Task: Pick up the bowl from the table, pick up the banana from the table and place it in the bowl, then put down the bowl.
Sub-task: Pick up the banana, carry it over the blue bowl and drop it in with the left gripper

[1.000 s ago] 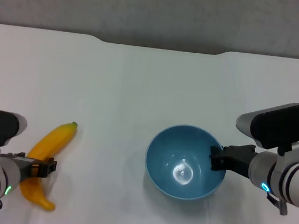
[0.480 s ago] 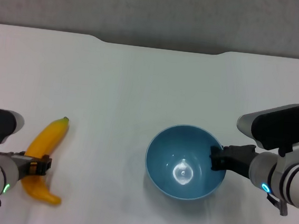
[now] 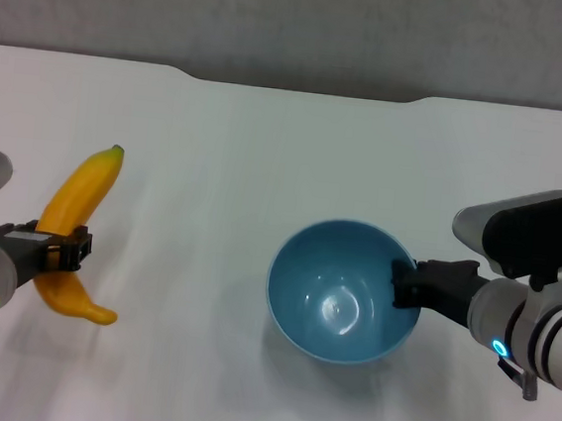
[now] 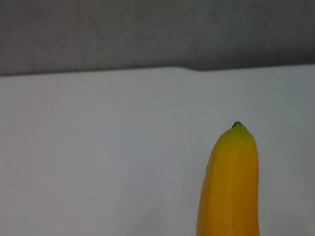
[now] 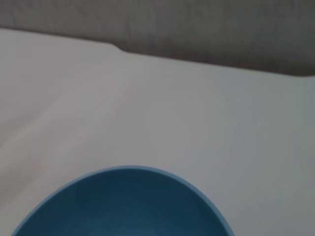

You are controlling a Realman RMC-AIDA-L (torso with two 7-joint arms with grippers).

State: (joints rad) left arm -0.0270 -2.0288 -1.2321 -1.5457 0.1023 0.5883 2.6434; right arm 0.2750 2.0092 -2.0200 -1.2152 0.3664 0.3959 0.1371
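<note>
Now banana (image 3: 69,221) in left claw (image 3: 61,251), bowl (image 3: 343,291) in right claw (image 3: 405,282).

You see the banana (image 3: 68,235) on the left of the table (image 3: 267,149), in the left gripper (image 3: 58,249), the bowl (image 3: 343,291) well apart on the right, the right gripper (image 3: 408,283) at its right rim.

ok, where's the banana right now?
In the head view the banana is at the table's left side, clamped in the left gripper, far left of the bowl that the right gripper grips.
</note>
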